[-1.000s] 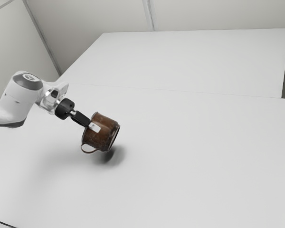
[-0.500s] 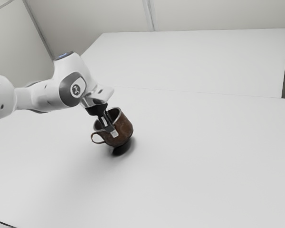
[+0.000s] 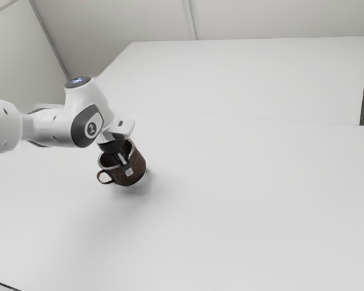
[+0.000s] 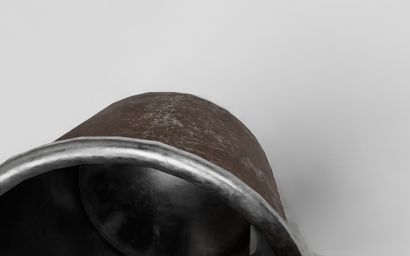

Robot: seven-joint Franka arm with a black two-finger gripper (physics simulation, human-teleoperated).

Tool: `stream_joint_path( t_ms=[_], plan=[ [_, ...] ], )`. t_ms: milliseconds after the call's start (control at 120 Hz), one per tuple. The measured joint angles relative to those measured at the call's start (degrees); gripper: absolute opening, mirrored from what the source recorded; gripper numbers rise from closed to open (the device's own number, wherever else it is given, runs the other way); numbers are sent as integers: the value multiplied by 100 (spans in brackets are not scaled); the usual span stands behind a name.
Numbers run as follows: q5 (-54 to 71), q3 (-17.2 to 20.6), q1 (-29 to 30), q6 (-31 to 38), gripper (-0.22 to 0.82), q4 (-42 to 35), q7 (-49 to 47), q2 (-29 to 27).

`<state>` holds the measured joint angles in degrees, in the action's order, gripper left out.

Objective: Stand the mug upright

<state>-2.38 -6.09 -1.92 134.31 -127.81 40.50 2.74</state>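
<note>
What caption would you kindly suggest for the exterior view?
The gripper holds a tilted brown mug, its handle toward the exterior view's left.

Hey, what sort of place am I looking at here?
Probably a bare robot test room or lab, rendered in simulation: a robot arm works over a broad white table, with plain pale walls behind it, and the mug is at the arm's end.

Honestly, I'm not making out any readable text here. Little pale marks (image 3: 91, 128) are sitting on the arm's (image 3: 51, 128) dark caps (image 3: 79, 134), too tiny for reading.
</note>
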Motion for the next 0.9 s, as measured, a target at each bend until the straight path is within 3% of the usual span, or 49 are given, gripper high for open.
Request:
stream_joint_path(
  t_ms=[100,325,475,900],
  plan=[
    [18,-1,199,37,-18,-9,-158,9],
    [36,0,-340,96,-18,-59,-434,21],
    [51,0,-320,112,-17,-63,-570,51],
    [88,5,-243,76,21,-56,-670,76]
  ],
)
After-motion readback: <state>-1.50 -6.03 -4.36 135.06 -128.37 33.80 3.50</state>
